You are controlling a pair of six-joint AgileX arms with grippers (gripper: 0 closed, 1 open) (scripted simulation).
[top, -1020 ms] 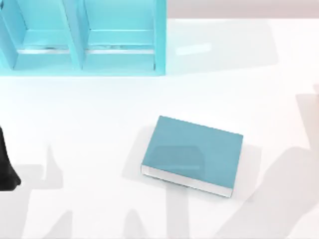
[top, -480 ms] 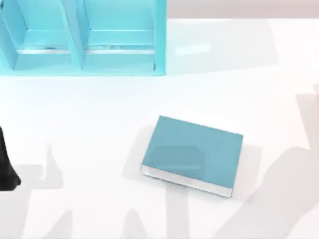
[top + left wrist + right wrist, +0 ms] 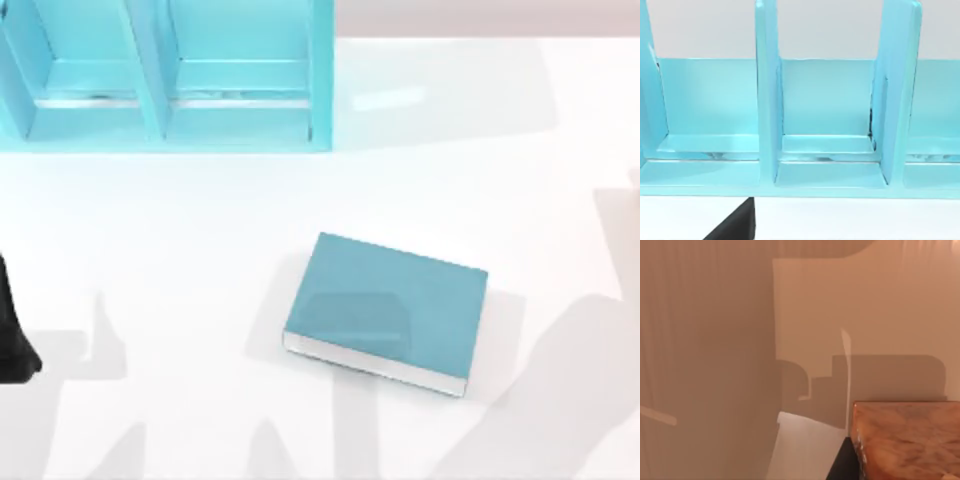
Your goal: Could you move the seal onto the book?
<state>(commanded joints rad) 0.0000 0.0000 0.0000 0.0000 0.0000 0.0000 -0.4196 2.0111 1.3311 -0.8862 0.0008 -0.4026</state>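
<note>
So the book (image 3: pixel 388 311) lies flat near the middle of the table (image 3: pixel 200 250), long edges running roughly left-right with a slight tilt, page side toward the camera's near edge. The seal (image 3: pixel 907 440) shows up huge in the right wrist view, amber and marbled, right up against that camera, so my guess is the right arm has it, but I can't tell how the fingers stand. The book would be off to its left. The left arm (image 3: pixel 12 330) sits parked at the left edge, its wrist view facing the teal shelf unit (image 3: pixel 830 150).
</note>
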